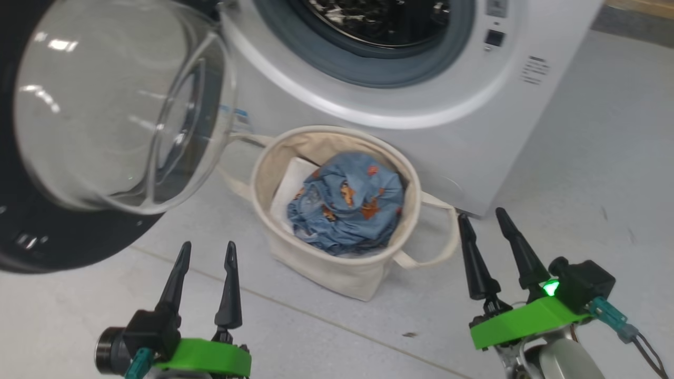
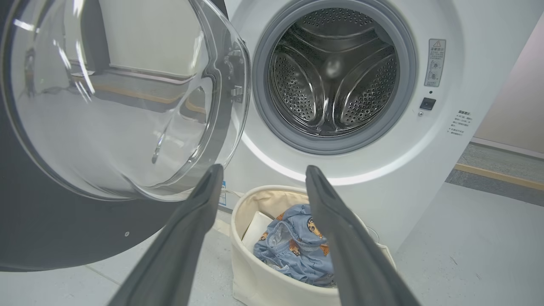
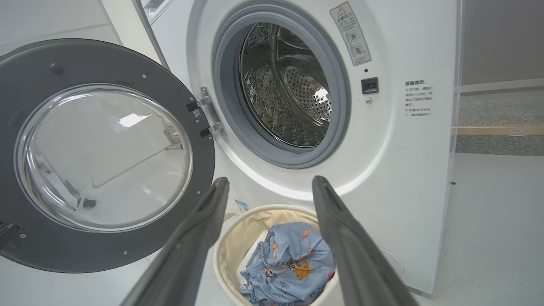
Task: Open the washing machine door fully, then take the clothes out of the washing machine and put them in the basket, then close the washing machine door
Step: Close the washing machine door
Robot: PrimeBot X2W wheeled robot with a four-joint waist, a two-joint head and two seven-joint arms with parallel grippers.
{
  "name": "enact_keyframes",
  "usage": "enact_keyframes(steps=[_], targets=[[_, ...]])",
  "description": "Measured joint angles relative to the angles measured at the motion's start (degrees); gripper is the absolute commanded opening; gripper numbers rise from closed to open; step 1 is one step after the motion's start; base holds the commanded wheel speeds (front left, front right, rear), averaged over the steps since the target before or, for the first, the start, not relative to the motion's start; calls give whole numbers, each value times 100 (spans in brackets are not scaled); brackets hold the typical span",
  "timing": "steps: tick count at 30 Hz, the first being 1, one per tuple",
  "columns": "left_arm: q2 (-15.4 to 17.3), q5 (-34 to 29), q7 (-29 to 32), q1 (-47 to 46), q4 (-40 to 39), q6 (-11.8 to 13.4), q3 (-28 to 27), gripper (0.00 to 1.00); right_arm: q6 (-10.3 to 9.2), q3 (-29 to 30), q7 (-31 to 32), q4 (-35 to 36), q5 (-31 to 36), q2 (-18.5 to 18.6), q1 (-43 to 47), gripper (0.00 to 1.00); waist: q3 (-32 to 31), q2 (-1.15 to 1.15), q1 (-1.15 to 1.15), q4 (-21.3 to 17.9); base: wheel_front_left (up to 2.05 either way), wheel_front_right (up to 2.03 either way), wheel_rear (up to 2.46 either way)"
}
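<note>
Status: washing machine door (image 1: 105, 116) is swung wide open on its hinge, hanging off the left side of the washing machine (image 1: 421, 105), glass dome facing out towards the robot. Drum (image 2: 333, 72) looks empty in both wrist views: bare perforated steel, no fabric visible, though the very bottom front behind the gasket is partly out of sight. The clothes (image 1: 347, 202) are bunched in the basket (image 1: 337, 268), sitting on top of and beside a white folded sheet (image 1: 292, 184). The basket stands on the floor (image 1: 579, 184) right in front of the machine, under the drum opening and just beside the lower edge of the open door. Left hand (image 1: 208, 246) is empty, fingers moderately apart, low in front of the door and short of the basket, touching nothing. Right hand (image 1: 481, 213) is also empty, fingers spread about the same, near the machine's lower right corner and beside the basket handle, no contact. My read: open and unload are done, only the door close is left. The left hand is nearer the door, so pushing on the black rim from that side seems the obvious route. Watch item: the door's swing path runs close to the basket rim, so it could clip on the way shut.
</note>
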State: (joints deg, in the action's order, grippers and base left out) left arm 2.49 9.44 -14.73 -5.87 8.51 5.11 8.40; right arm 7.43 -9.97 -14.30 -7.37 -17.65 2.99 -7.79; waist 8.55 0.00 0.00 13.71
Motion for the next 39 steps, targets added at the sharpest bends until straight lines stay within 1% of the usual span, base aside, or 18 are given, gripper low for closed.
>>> enact_keyframes(steps=[8, 13, 21, 30, 39], targets=[[0, 35, 0, 80, -70, 76, 1, 100, 0, -204, 0, 54, 0, 0, 2, 100, -88, 0, 0, 425, 0, 0, 0], [0, 35, 0, 144, -71, 99, -8, 100, 0, -435, 0, 42, 0, 0, 9, 100, -148, 0, 0, 597, 0, 0, 0], [0, 44, 0, 200, -119, 101, -9, 100, 0, -558, 0, 23, 0, 1, 13, 100, -181, 0, 0, 734, 0, 0, 0], [0, 58, 0, 221, -113, 93, -8, 100, 0, -554, 0, 21, -9, 1, 23, 100, -210, 0, 0, 800, 0, 0, 0], [0, 57, 0, 226, -70, 91, 32, 100, 0, -522, 0, 3, -8, 1, 137, 100, -303, 0, 0, 971, 0, 0, 0]])
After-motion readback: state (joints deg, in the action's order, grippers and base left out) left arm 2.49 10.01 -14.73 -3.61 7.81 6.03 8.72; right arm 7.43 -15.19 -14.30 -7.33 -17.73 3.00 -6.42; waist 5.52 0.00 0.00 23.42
